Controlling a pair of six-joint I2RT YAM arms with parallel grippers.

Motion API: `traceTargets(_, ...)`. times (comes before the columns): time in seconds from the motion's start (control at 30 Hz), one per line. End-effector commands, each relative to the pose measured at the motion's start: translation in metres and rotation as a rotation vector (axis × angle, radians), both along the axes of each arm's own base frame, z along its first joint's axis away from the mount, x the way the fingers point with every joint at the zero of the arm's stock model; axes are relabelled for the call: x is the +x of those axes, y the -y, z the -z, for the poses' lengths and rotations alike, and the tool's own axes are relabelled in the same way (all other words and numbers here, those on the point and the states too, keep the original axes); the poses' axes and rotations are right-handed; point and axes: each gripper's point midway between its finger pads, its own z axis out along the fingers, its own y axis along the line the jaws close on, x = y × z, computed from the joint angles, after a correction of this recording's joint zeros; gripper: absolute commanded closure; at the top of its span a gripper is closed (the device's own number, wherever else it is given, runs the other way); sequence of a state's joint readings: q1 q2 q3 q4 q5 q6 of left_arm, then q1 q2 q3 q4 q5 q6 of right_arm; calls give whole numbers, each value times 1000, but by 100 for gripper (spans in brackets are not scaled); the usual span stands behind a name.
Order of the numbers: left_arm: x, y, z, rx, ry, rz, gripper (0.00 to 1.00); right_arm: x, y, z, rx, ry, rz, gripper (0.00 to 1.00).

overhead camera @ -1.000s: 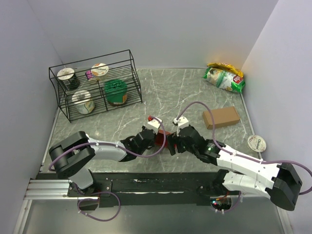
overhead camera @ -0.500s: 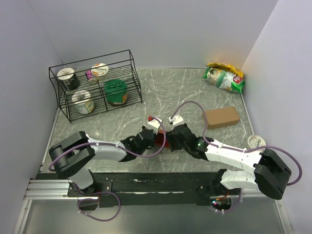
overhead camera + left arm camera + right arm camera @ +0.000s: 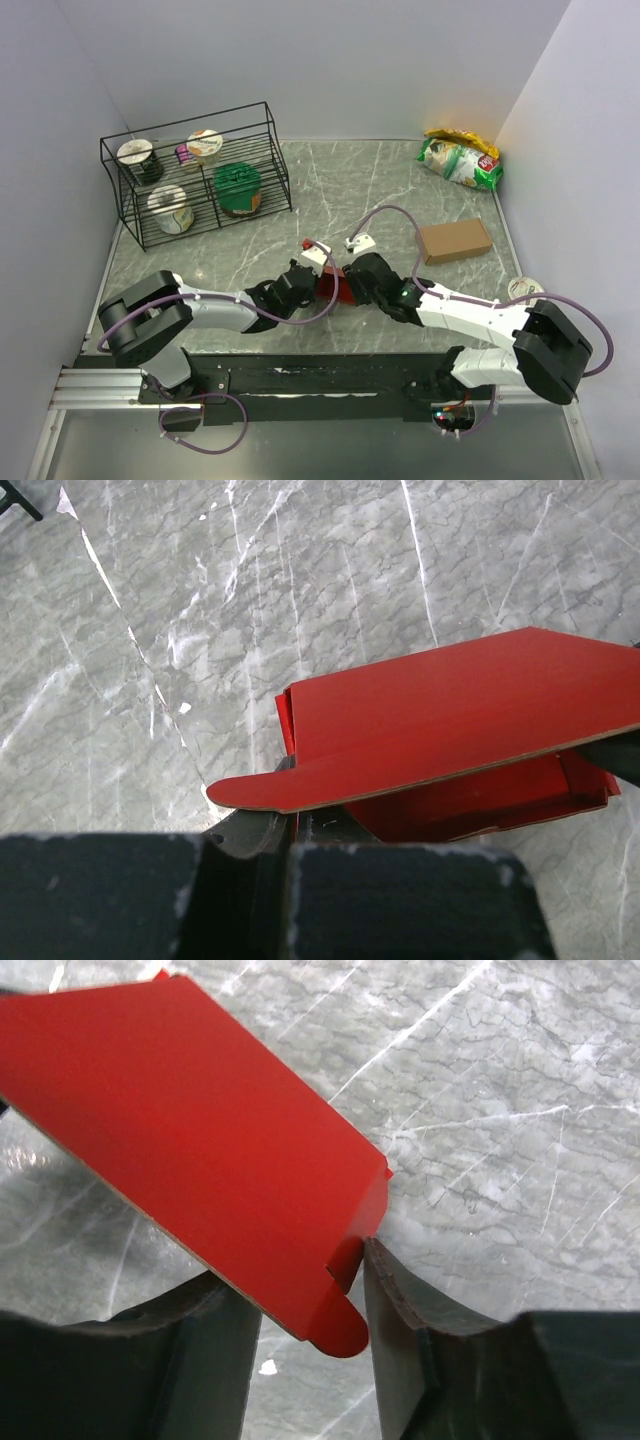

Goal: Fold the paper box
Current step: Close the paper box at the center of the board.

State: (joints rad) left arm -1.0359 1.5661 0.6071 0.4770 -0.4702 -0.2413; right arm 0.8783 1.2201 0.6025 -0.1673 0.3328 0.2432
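Flap-folding looked the step in hand: bright red thin-card paper box [image 3: 330, 287] at mid-counter [image 3: 400, 190], left pincer [image 3: 290, 838] clamped on its edge, right pincer [image 3: 305, 1305] apart astride the rounded tab [image 3: 340, 1332], which next wanted pinching and tucking in.
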Motion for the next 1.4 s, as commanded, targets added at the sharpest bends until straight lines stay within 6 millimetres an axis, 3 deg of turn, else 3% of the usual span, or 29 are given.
traceTargets(0.0,-25,4,23,46,-66,89,99,23,-32,-37,167,66,54,53)
traceTargets(0.4,-40,16,31,3,-97,126,99,35,-58,-47,279,33,97,72)
traceTargets(0.73,-46,17,34,0,-101,137,99,39,-63,-51,327,4,139,87)
traceTargets(0.9,-47,18,37,-13,-106,140,99,42,-72,-56,341,5,116,89)
traceTargets(1.13,-51,17,38,-37,-104,155,99,45,-80,-40,302,-28,108,99)
traceTargets(1.37,-52,19,36,-61,-91,171,99,41,-93,-40,301,-28,114,100)
